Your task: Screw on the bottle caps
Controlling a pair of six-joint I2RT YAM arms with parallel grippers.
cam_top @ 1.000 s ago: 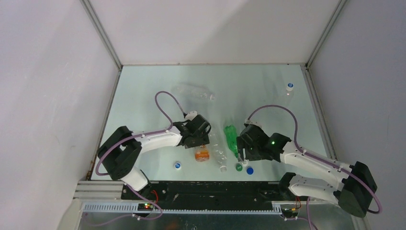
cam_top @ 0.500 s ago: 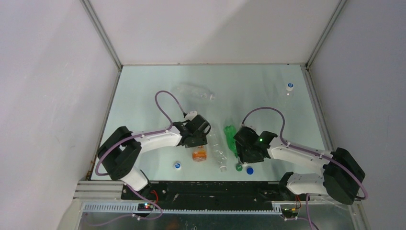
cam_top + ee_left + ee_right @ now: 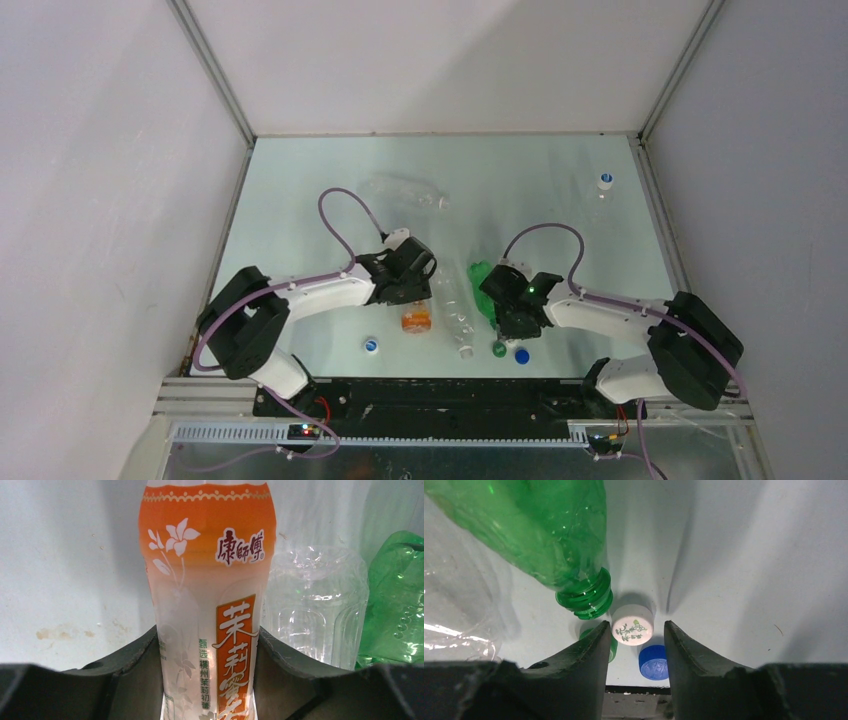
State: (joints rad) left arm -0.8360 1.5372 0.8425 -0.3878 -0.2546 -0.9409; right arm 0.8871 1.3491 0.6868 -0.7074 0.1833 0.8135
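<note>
A pale green table (image 3: 300, 180) walled in white is filling the overhead view, where the left gripper (image 3: 412, 296) is sitting over the orange bottle (image 3: 416, 321) at centre frame. The right gripper (image 3: 514, 325) is hanging beside the green bottle (image 3: 483, 283), with a green cap (image 3: 498, 349) and a blue cap (image 3: 521, 354) lying just below. In the left wrist view, the pincer is pinching the orange bottle (image 3: 207, 605) at its waist, both sides touching, with a clear bottle (image 3: 315, 610) just to the right. In the right wrist view, the spread jaws are straddling a white cap (image 3: 632, 624) at lower centre. It is lying just beside the green bottle's (image 3: 544, 525) open neck, and a sliver of table is showing on the cap's right side. The pick will likely go best with the cap centred, so both pads meet it together. Otherwise it could skate toward the neck or the blue cap (image 3: 654, 662). Taking it level should help the threads catch later.
</note>
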